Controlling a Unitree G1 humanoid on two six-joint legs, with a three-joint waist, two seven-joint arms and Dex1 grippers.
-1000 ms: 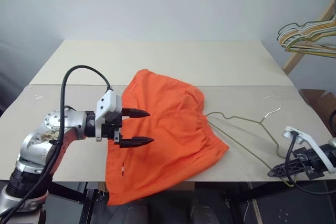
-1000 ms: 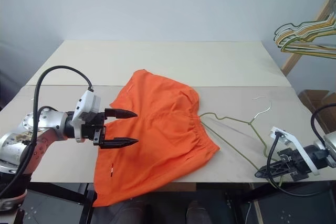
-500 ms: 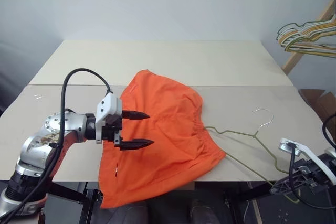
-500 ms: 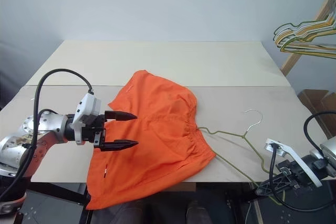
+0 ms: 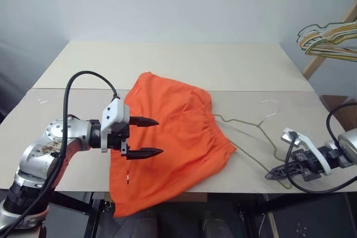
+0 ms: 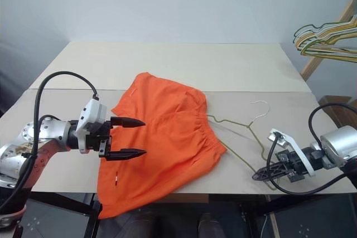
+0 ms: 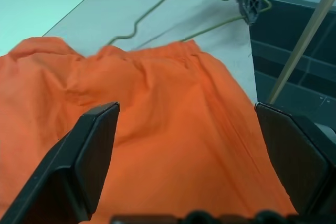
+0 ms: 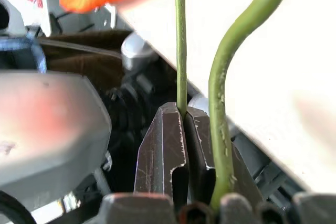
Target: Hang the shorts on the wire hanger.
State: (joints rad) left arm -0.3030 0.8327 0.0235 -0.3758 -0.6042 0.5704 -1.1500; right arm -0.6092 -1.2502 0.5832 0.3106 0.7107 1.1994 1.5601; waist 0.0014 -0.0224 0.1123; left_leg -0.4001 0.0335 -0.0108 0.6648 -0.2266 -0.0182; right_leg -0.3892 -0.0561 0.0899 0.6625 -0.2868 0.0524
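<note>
Nearest, the right end effector (image 6: 266, 174) is clamped shut on the thin olive-grey wire hanger (image 6: 240, 137) at the tabletop's (image 6: 184, 65) front edge. Since a second ago it has dragged the hanger leftward. The hanger's far end lies under the bright orange fabric shorts (image 6: 162, 137), apparently threading into the waistband. The left end effector (image 6: 134, 136) hovers fully open over the shorts, holding nothing.

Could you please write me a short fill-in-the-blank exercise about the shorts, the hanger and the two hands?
1. The shorts are bright ____.
2. The right hand is shut on the wire ____.
3. The left hand, above the shorts, is ____.
4. The spare hangers hang at the robot's far ____.

Missing words: orange; hanger; open; right
</note>
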